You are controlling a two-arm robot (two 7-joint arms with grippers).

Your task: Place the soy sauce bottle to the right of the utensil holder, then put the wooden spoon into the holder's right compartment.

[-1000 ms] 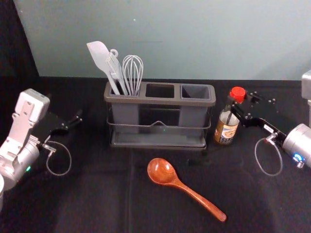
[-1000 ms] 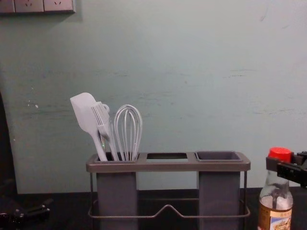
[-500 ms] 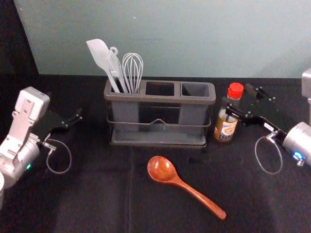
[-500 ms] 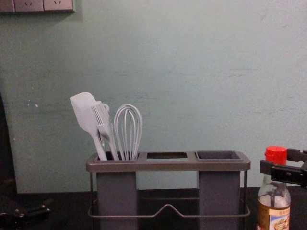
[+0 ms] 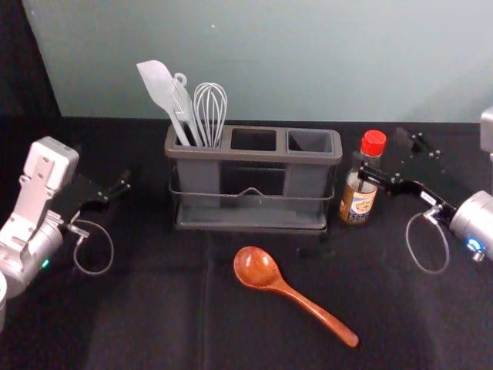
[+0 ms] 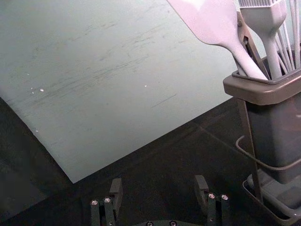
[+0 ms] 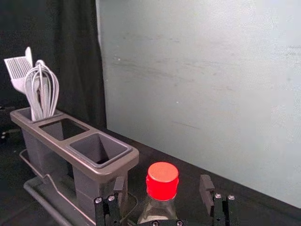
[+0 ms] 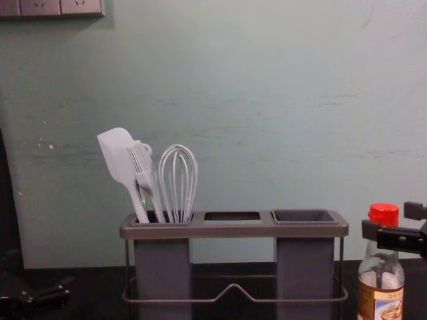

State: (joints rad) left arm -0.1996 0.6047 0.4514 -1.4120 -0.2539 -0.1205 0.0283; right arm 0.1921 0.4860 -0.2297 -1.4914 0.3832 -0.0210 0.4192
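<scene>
At right end effector (image 7: 162, 184), spread wide around the upright soy sauce bottle (image 5: 358, 203) right of the utensil holder (image 5: 250, 159), looks placed, so back clear, then fetch the wooden spoon (image 5: 256, 267) in front, leaving left end effector (image 6: 158, 181) wide, parked leftward!

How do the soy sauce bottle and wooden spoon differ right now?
The soy sauce bottle stands upright; the wooden spoon lies flat. The bottle has a red cap and a label, the spoon a plain reddish-brown surface. The bottle is between the right gripper's open jaws; the spoon is untouched. Both are outside the utensil holder.
</scene>
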